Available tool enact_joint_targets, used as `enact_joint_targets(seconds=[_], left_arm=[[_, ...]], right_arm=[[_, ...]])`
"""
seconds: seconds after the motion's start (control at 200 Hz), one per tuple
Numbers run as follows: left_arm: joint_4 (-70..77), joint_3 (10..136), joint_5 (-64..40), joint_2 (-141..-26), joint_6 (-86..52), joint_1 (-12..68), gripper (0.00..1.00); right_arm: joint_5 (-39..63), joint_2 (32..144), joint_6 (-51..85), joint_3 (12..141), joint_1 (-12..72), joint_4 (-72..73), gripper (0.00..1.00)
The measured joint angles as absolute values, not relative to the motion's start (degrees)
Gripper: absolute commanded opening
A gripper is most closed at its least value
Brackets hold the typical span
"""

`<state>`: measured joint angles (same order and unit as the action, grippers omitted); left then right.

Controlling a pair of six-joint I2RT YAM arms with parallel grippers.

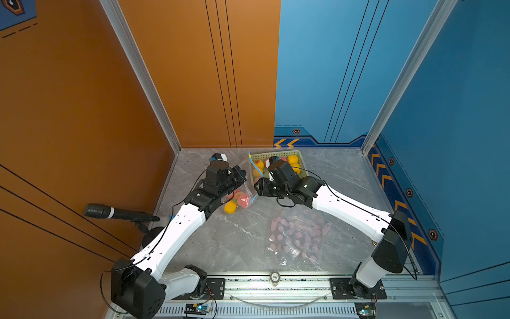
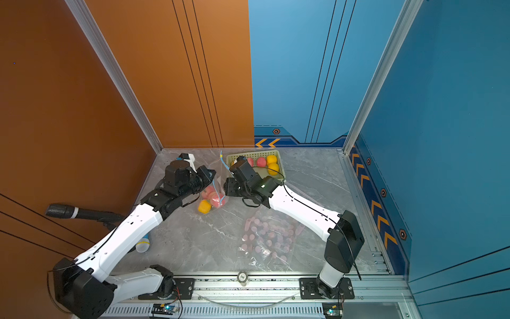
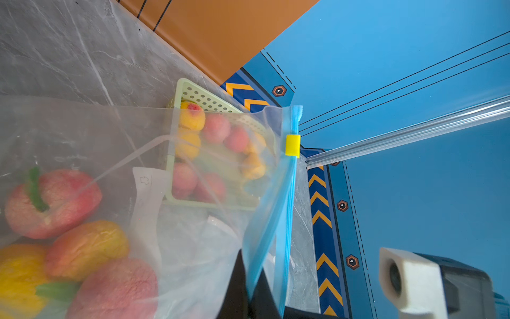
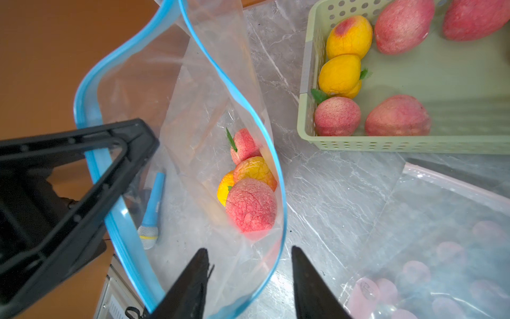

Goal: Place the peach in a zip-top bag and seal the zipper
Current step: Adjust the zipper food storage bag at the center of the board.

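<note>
- Toward the back of the table [image 1: 234, 248], a clear bag [image 4: 193, 124] is held up off the surface with its blue-edged mouth gaping wide.
- Four peaches [image 4: 251, 205] lie at the bottom of the bag: two pink, one orange-pink, one yellow.
- A yellow slider [image 3: 292, 145] sits on the zipper strip, close to one end.
- The left gripper [image 1: 241, 173] is clamped on the bag's blue rim.
- The right gripper [image 4: 249, 248] has its jaws apart at the opposite rim, holding nothing.
- Just beside the bag, a pale green basket [image 4: 358, 145] holds pink and yellow fruit [image 4: 397, 116].
- Nearer the front, a second clear pouch [image 1: 298, 237] lies flat, filled with small pink pieces.
</note>
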<state>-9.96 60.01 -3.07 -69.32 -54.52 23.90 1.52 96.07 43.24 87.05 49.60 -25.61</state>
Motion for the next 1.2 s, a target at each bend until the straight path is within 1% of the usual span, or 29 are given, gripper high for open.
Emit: enact_joint_targets(seconds=[0.055,0.24,0.315,0.456,0.491,0.536,0.591,0.676,0.826,0.951,1.081,1.201], left_arm=[[-9.87,60.01,-3.07,-69.65,-54.57,23.9,0.0],[-9.43,60.01,-3.22,-69.87,-54.98,23.88,0.0],[-9.37,60.01,-3.29,-69.84,-54.98,23.64,0.0],[-8.27,58.43,-3.6,-69.12,-54.98,23.16,0.0],[-8.32,57.98,-3.7,-68.84,-54.98,22.92,0.02],[-8.29,57.36,-3.92,-68.38,-55.0,22.63,0.05],[-8.34,56.84,-4.43,-67.68,-55.16,21.91,0.12],[-8.32,56.25,-5.21,-66.11,-55.24,20.16,0.28],[-8.56,55.05,-6.94,-61.28,-54.81,15.4,0.43],[-9.72,53.8,-7.77,-56.55,-53.95,11.0,0.52],[-11.22,51.44,-9.89,-52.21,-52.66,6.37,0.63],[-13.58,49.39,-13.45,-48.75,-49.23,-0.08,0.65]], right_arm=[[1.61,96.79,43.38,87.09,49.6,-25.47,0.35],[1.63,99.83,42.17,88.97,49.56,-26.02,0.08],[1.28,100.2,41.06,90.06,49.54,-27.29,0.0],[0.32,100.2,37.91,94.74,49.52,-31.16,0.0],[-0.19,100.2,36.71,96.53,49.52,-32.4,0.0],[-0.4,100.2,35.05,98.67,49.52,-33.63,0.0],[-0.84,100.49,32.6,102.21,49.52,-36.47,0.0],[-1.56,101.62,28.75,108.44,49.56,-40.56,0.0],[-2.85,105.67,21.74,120.49,49.78,-49.23,0.0],[-3.92,109.32,16.27,128.46,50.26,-56.12,0.0],[-4.12,110.5,12.1,130.34,50.3,-60.16,0.0],[-3.16,110.83,8.69,130.37,49.71,-62.41,0.0]])
